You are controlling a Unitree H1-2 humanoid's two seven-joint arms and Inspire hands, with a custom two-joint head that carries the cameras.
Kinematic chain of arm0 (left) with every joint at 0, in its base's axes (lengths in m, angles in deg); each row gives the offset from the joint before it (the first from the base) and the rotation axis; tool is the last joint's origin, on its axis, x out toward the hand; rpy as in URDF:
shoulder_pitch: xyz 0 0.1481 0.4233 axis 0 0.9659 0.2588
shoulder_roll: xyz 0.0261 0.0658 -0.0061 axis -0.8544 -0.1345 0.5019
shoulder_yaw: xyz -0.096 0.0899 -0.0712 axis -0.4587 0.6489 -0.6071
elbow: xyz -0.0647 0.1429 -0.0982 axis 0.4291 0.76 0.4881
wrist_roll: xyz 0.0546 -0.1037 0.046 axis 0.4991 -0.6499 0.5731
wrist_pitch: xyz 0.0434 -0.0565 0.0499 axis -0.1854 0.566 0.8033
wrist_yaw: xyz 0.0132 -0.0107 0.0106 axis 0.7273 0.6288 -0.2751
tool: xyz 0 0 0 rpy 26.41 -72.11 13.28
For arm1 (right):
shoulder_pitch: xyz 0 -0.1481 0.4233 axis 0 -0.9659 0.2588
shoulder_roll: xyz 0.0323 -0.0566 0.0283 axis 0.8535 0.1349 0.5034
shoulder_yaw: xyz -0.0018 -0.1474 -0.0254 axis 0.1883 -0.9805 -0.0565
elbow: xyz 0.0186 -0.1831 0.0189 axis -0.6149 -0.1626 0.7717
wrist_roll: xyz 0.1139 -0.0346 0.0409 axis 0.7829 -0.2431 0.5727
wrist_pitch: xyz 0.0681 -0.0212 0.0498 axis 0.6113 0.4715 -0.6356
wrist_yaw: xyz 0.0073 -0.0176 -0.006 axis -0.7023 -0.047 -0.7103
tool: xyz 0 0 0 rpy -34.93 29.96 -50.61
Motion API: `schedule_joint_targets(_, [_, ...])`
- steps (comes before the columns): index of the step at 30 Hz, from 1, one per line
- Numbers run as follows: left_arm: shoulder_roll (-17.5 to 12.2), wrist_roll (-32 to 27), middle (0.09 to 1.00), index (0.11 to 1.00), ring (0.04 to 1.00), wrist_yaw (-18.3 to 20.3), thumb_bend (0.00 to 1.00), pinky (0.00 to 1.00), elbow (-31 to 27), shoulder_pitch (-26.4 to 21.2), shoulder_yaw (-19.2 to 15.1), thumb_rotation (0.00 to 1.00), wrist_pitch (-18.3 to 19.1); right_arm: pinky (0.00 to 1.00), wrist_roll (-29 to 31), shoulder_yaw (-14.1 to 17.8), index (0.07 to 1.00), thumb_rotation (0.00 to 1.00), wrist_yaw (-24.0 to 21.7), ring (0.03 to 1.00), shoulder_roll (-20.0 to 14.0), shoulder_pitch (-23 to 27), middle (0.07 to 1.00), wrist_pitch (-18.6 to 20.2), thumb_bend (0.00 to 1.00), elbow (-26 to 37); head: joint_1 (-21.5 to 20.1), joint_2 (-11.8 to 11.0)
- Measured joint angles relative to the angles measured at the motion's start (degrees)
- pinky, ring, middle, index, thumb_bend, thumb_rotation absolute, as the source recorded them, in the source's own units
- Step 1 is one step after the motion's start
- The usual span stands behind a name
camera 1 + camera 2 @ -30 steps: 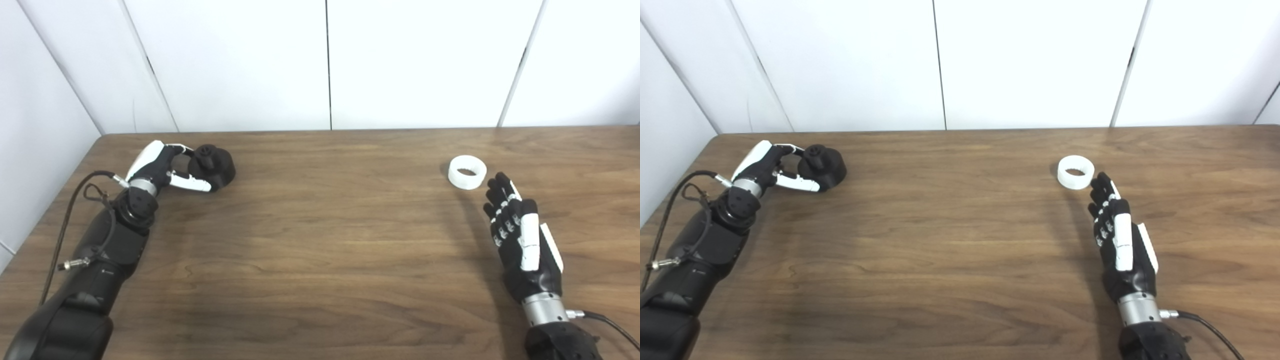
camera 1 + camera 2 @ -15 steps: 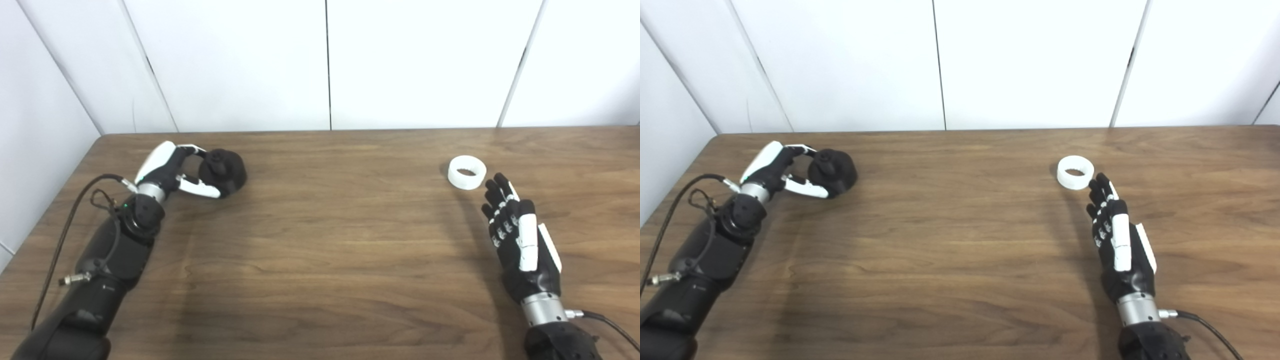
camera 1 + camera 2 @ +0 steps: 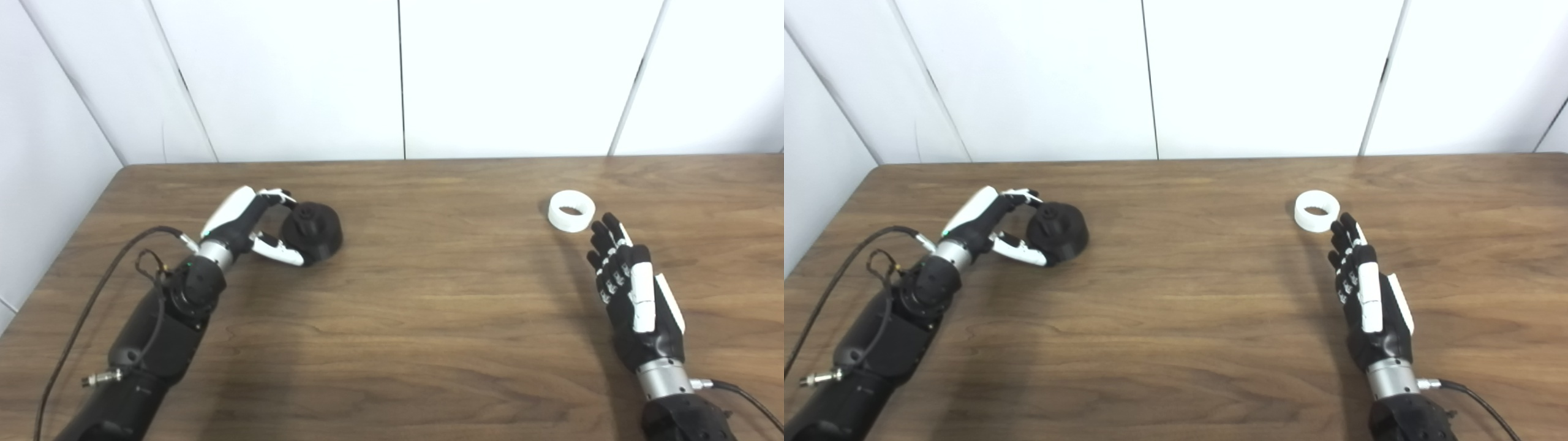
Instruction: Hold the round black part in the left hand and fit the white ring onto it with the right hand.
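My left hand point(image 3: 254, 223) is partly open around the round black part point(image 3: 312, 231), gripping it between fingers and thumb at the left of the wooden table point(image 3: 429, 318). The part is tilted, its small top knob facing the hand. The white ring point(image 3: 571, 210) lies flat on the table at the right; it also shows in the right eye view point(image 3: 1317, 211). My right hand point(image 3: 634, 297) is open and empty, fingers straight and pointing at the ring, its fingertips a short way in front of it and apart from it.
A black cable point(image 3: 92, 288) loops beside my left forearm. White wall panels point(image 3: 398, 73) stand right behind the table's far edge. The table's left edge runs close to my left arm.
My left hand has carried the black part to the right and slightly nearer, toward the table's middle. My right hand has hardly moved. The ring has not moved.
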Motion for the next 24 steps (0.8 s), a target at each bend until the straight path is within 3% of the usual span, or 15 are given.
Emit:
schedule_joint_targets(13, [3.19,1.73,0.925,0.651,0.979,4.21,0.88,0.9,-14.46,6.69,2.01,0.15,3.15,1.0,-0.39,0.01,0.972,1.0,0.14,0.997,0.05,0.14,0.964,1.29,0.66,0.06,-0.44,0.26])
schedule_joint_targets(24, [4.3,2.1,0.922,0.638,0.981,5.69,0.88,0.91,-20.94,11.15,2.48,0.15,3.38,1.0,-0.71,-0.01,0.983,1.0,0.16,1.0,0.06,0.18,0.971,1.5,0.65,0.05,-0.88,0.88])
